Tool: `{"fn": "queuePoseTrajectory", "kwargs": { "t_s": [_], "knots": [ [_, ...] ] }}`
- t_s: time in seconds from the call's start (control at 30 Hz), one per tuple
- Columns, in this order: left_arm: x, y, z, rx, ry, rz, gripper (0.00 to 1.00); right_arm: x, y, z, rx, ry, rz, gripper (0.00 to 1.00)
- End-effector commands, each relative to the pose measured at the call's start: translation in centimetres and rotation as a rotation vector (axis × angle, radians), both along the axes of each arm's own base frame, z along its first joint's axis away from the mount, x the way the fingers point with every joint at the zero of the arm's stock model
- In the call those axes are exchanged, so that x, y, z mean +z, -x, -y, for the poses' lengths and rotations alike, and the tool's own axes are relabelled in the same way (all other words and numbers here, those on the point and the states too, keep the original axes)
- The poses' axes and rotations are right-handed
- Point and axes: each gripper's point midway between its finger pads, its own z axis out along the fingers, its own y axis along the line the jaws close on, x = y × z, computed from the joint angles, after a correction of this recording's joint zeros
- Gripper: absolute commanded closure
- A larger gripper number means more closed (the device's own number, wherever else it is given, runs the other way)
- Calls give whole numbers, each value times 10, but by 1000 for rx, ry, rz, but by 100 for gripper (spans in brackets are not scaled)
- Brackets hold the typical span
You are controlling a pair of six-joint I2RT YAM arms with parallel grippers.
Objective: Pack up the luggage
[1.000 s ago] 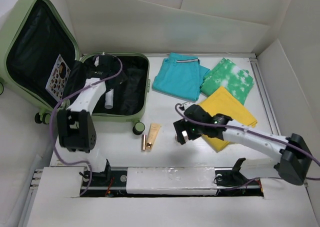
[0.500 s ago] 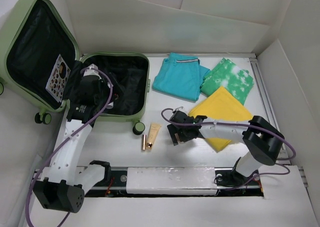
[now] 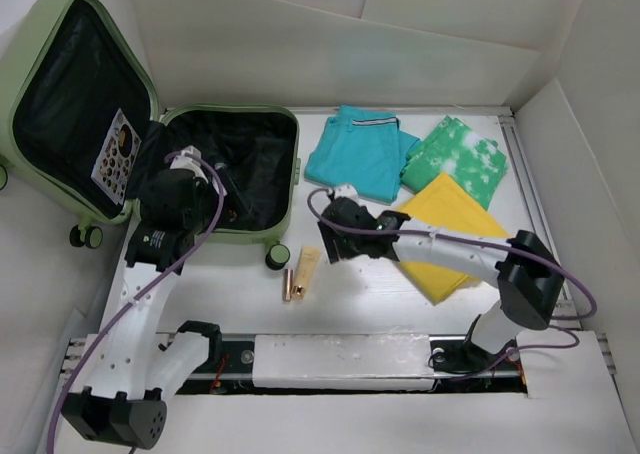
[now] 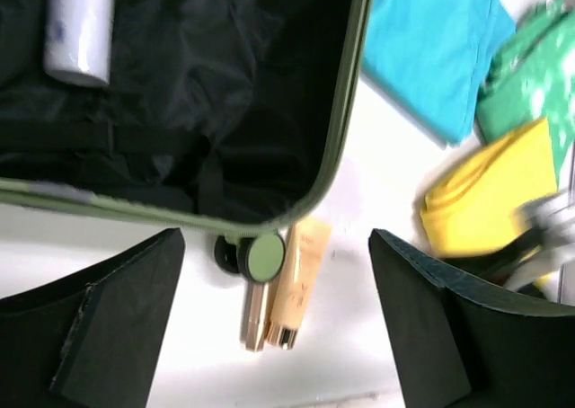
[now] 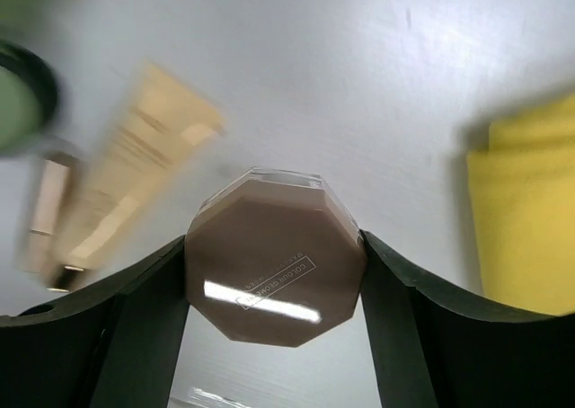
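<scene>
I see the suitcase lying open at the far left of the table, lid propped against the wall, with a white bottle on its black lining. My left gripper hangs above the suitcase's near edge, jaws wide apart and empty. My right gripper is clamped on an eight-sided brown jar just above the tabletop, beside a beige tube and a gold lipstick. Teal, green-and-white and yellow folded clothes lie to the right.
</scene>
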Motion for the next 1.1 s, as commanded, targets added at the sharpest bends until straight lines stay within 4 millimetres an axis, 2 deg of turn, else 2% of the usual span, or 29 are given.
{"fn": "queuePoseTrajectory", "kwargs": {
  "t_s": [0.0, 0.03, 0.07, 0.1, 0.17, 0.2, 0.23, 0.27, 0.3, 0.33, 0.4, 0.43, 0.47, 0.5, 0.53, 0.6, 0.67, 0.77, 0.8, 0.83, 0.9, 0.93, 0.97, 1.0, 1.03, 1.07],
  "knots": [
    [-22, 25, 13, -92, 25, -52, 21, 118, -39, -40, 55, -186, 217, 42],
    [-25, 25, 15, -95, 38, -58, 21, 133, -50, -46, 83, -192, 237, 42],
    [-27, 28, 15, -96, 38, -55, 22, 174, -61, -69, 123, -276, 271, 42],
    [-28, 30, 14, -96, 39, -52, 22, 158, -68, -85, 154, -241, 234, 42],
    [-26, 30, 11, -79, 27, -54, 23, 164, -80, -110, 199, -247, 231, 42],
    [-18, 28, 11, -80, 29, -34, 24, 194, -90, -128, 206, -306, 273, 42],
    [-15, 29, 11, -80, 22, -31, 24, 170, -101, -142, 207, -274, 244, 41],
    [-10, 28, 11, -67, 27, -21, 26, 171, -106, -153, 220, -282, 249, 41],
    [-7, 29, 12, -72, 22, -16, 27, 190, -118, -162, 216, -325, 283, 41],
    [4, 27, 13, -67, 33, 6, 29, 164, -124, -175, 228, -304, 247, 41],
    [3, 32, 15, -79, 31, -7, 34, 161, -138, -185, 218, -348, 228, 41],
    [9, 33, 17, -85, 41, 8, 36, 173, -150, -188, 211, -379, 253, 41],
    [5, 38, 19, -97, 39, -2, 38, 157, -154, -197, 207, -379, 227, 40],
    [-9, 41, 20, -104, 39, -36, 41, 156, -164, -203, 206, -408, 227, 39],
    [-5, 44, 22, -114, 41, -20, 41, 163, -170, -200, 187, -426, 234, 37],
    [-29, 58, 28, -155, 55, -77, 43, 154, -172, -212, 192, -463, 217, 30],
    [-56, 66, 30, -178, 52, -132, 43, 162, -176, -213, 191, -496, 221, 18],
    [-74, 74, 39, -257, 62, -153, 44, 153, -180, -212, 183, -498, 205, 5],
    [-74, 74, 43, -280, 68, -154, 42, 167, -183, -205, 174, -513, 224, 4],
    [-74, 75, 45, -290, 77, -156, 42, 171, -182, -204, 175, -515, 227, 4],
    [-73, 73, 47, -307, 74, -149, 42, 175, -187, -188, 145, -502, 233, 2],
    [-79, 72, 50, -327, 78, -168, 42, 199, -182, -182, 149, -529, 261, 2],
    [-80, 75, 55, -356, 101, -182, 42, 208, -184, -172, 129, -528, 278, 2],
    [-80, 74, 58, -380, 100, -178, 42, 202, -186, -159, 103, -502, 273, 5],
    [-82, 75, 59, -404, 92, -181, 42, 233, -178, -148, 107, -524, 322, 9],
    [-84, 74, 62, -426, 97, -192, 42, 241, -177, -135, 97, -514, 340, 16]
  ]
}}
